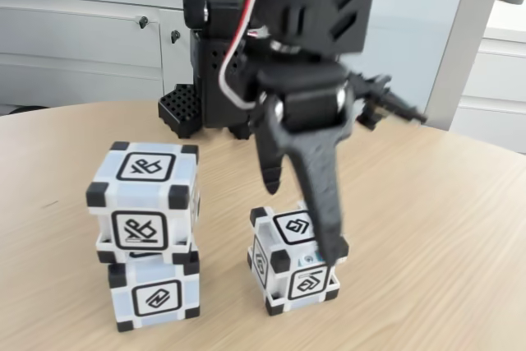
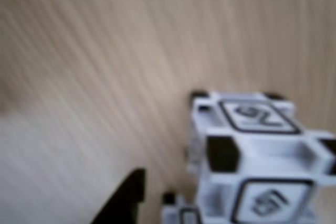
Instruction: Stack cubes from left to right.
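In the fixed view two cubes were seen stacked at the left of the wooden table (image 1: 427, 203): an upper cube (image 1: 145, 200) rested on a lower cube (image 1: 155, 292), the upper one turned slightly and overhanging to the left; a third cube (image 1: 294, 259) stood alone to the right, well apart from the stack. The gripper (image 1: 306, 223) was seen spread open, holding nothing; its longer finger reached down across the front right of the lone cube, while the shorter finger hung above the cube's rear left edge, so the cube was only partly bracketed. In the wrist view the stack (image 2: 252, 161) was seen blurred at the lower right, with a dark finger (image 2: 123, 200) at the lower edge.

It was judged that the lone cube remained to be grasped and placed on top. Several failures were judged possible: the shorter finger could be brought down onto the cube's top rather than beside it, pushing the cube away; a corner grip could let the cube twist or slip once lifted; the already offset upper cube could be nudged during placement, and the stack toppled.
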You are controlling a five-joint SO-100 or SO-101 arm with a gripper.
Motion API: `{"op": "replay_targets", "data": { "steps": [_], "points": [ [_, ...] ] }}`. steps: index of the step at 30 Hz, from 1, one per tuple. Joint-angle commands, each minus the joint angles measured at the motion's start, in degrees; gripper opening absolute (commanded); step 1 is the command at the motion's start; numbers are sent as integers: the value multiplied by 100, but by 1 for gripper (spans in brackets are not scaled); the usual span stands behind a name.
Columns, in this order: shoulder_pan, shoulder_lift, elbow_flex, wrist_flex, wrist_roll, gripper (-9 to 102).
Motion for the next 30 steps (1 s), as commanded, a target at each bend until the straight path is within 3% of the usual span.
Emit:
{"op": "replay_targets", "data": {
  "steps": [1, 9, 17, 30],
  "points": [
    [9, -149, -246, -62, 53, 41],
    [9, -510, -387, -369, 272, 31],
    [0, -492, -387, -413, 519, 0],
    [88, 2531, -387, -325, -141, 0]
  ]
}}
